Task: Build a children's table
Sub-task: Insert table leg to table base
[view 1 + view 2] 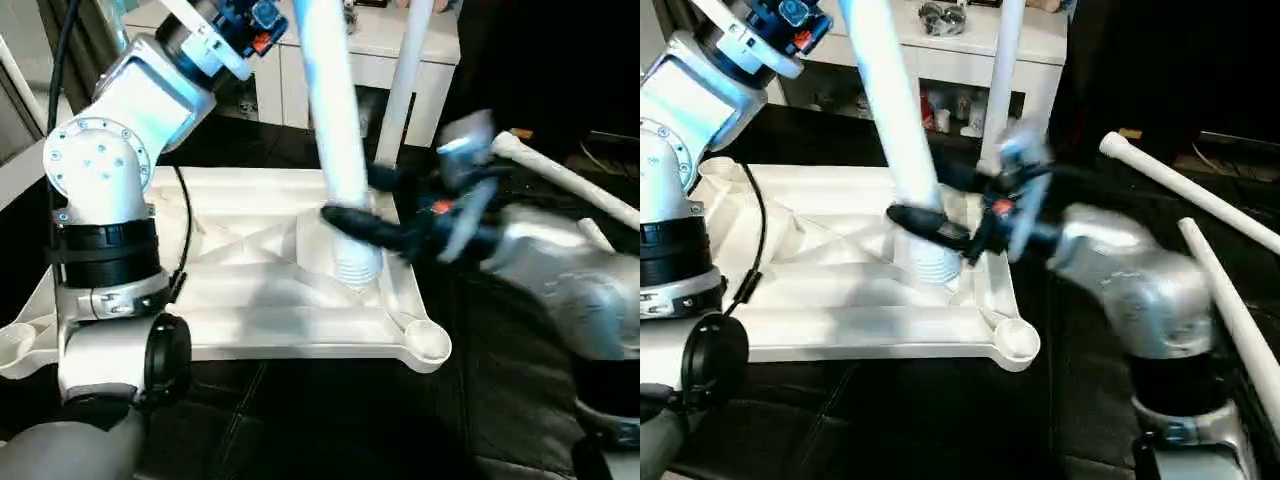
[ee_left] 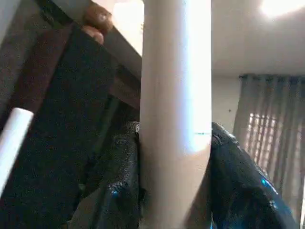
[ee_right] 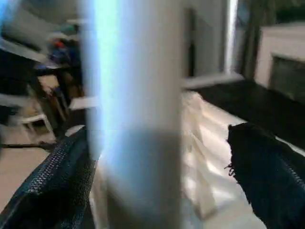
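The tabletop (image 1: pixel 250 290) lies upside down on the dark work table, ribs and round corner sockets facing up, presumably so the legs can be screwed in from above. One leg (image 1: pixel 1005 80) already stands upright at the tabletop's far right corner. A second leg (image 1: pixel 335 130) leans over the tabletop with its threaded end low, just above the ribbed surface near the right edge and between the two right-hand sockets, so it seems to be on its way to a socket rather than seated.

The left gripper (image 1: pixel 235 25) holds this leg high up, fingers (image 2: pixel 233 176) closed on either side of the shaft, likely to steer and turn it. The right gripper (image 1: pixel 940 232) sits low beside the threaded end with its fingers (image 3: pixel 267 171) spread wide, one on each side of the leg and not pinching it, probably to guide the tip.

Two more legs (image 1: pixel 1180 185) lie on the work table to the right of the tabletop. That makes four legs, one tabletop, two grippers. A white cabinet (image 1: pixel 970 50) stands behind the tabletop.
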